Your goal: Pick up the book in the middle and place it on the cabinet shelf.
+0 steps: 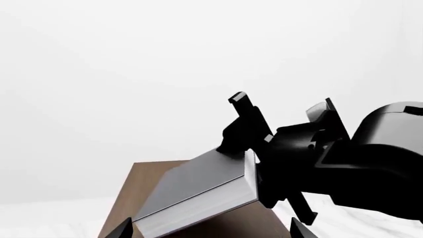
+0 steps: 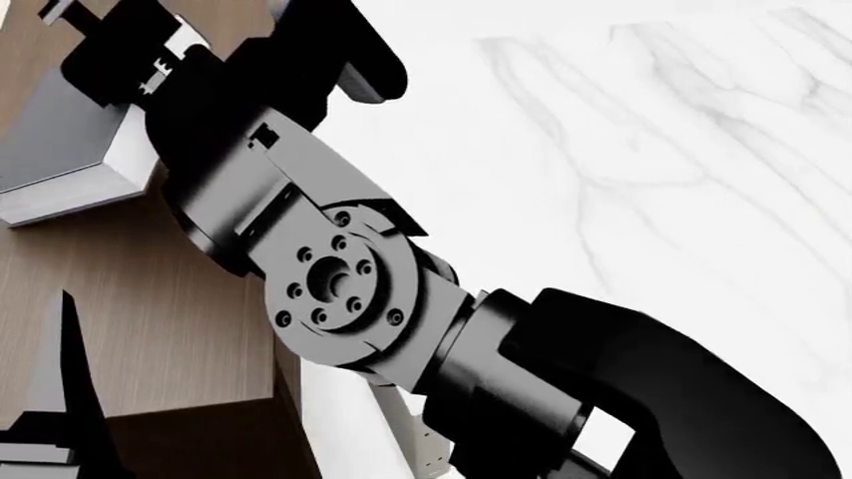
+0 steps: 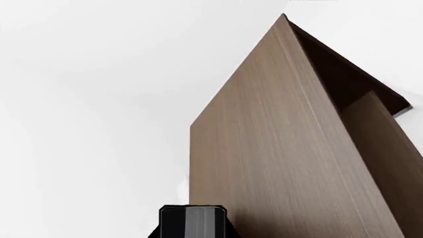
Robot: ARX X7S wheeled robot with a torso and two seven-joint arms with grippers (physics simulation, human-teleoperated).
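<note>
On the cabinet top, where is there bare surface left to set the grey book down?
Bare wood lies on the cabinet top below the book, down to its front edge. It is crowded at the upper corner, where the right end effector grips the book, with the left arm's fingers near the lower edge.

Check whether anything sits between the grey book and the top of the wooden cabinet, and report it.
Nothing visible does. The thick grey hardcover book is held over the brown wood-grain cabinet's flat top by the right gripper, and the bare wood under and beside it shows no other object. Whether the book already touches the wood cannot be told.
</note>
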